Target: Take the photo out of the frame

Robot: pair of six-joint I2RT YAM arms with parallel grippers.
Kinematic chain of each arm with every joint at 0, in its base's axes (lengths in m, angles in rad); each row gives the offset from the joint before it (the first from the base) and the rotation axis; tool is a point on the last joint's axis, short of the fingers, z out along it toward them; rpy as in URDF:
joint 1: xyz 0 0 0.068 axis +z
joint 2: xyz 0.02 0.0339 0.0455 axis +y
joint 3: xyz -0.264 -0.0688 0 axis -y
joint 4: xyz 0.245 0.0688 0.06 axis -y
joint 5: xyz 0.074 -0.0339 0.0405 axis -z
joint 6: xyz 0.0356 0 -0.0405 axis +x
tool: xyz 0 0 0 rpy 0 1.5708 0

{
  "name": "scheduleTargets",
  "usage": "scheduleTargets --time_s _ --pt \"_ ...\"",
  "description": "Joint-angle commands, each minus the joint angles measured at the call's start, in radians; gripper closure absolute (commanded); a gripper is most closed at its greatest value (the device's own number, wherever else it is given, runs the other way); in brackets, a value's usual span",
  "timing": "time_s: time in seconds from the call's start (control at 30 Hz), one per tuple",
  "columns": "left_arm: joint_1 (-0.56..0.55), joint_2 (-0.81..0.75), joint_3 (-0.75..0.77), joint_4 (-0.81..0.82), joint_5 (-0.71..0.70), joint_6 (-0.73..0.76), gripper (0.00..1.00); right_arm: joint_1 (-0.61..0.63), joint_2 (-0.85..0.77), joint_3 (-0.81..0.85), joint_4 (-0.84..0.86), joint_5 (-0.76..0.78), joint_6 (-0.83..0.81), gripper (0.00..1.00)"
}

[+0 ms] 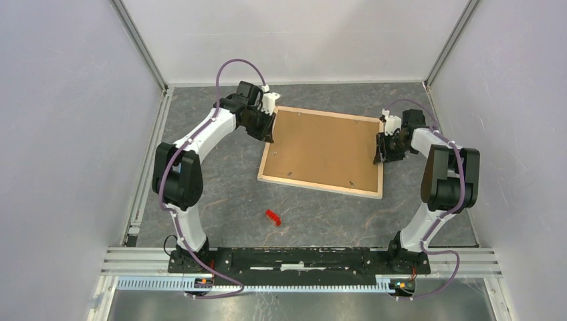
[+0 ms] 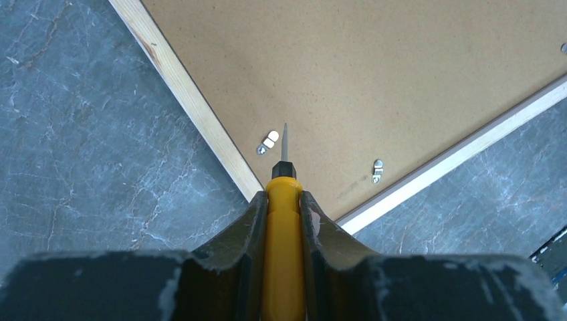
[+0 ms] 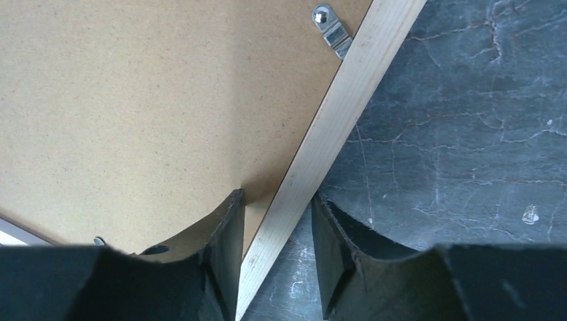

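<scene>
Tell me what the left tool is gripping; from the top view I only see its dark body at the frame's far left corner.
Observer: The left tool is shut on a yellow-handled screwdriver. Its thin tip is over the backing board, beside a small white-and-metal clip.
Operator: And the right tool?
Observer: The right tool straddles the pale wood rail of the frame, one finger over the board and one over the table. A gap shows on the board side, so it looks unclamped.
</scene>
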Motion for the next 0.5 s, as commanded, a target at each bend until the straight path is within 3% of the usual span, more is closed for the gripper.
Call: scheduleTargets --time_s 0.0,0.27,0.47 --pt "0.005 -0.063 -0.006 -0.022 0.031 0.053 0.98 0.01 0.112 0.077 0.038 0.085 -0.126 0.59" --pt "0.018 -0.096 -0.027 -0.033 0.01 0.05 0.98 0.006 0.211 0.222 -0.035 0.119 -0.393 0.76" --pt "0.032 -0.13 -0.064 -0.041 -0.001 0.045 0.98 -0.006 0.267 0.337 -0.184 0.052 -0.658 0.77"
